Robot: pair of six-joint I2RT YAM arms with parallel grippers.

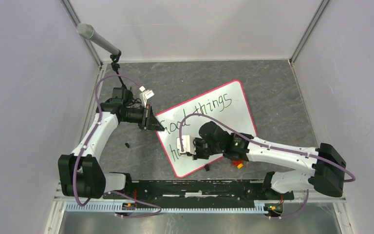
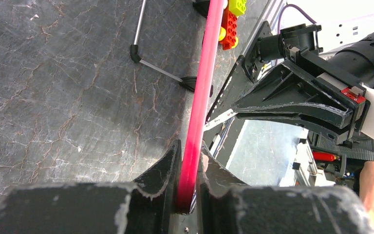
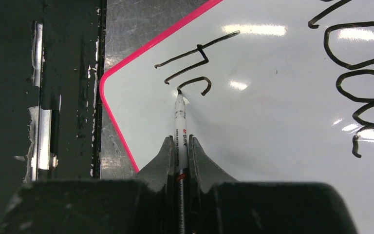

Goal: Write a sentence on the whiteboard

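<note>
The whiteboard (image 1: 233,105), white with a red-pink rim, is held tilted above the dark table. The sentence (image 1: 209,108) reads "Good things" on its upper line, and a second line begins near the board's lower left corner (image 1: 175,153). My left gripper (image 1: 159,127) is shut on the board's left rim (image 2: 202,87), which is pinched between its fingers (image 2: 190,146). My right gripper (image 3: 180,141) is shut on a thin white marker (image 3: 180,122). The marker's tip touches the board at the end of a curved stroke (image 3: 195,83), just after an "h" (image 3: 195,61).
A microphone (image 1: 97,39) on a stand stands at the back left. A small black cap (image 1: 127,145) lies left of the board, and an orange piece (image 1: 240,165) lies under my right arm. Toy bricks (image 2: 231,24) lie beyond the rim. A black rail (image 1: 195,187) runs along the near edge.
</note>
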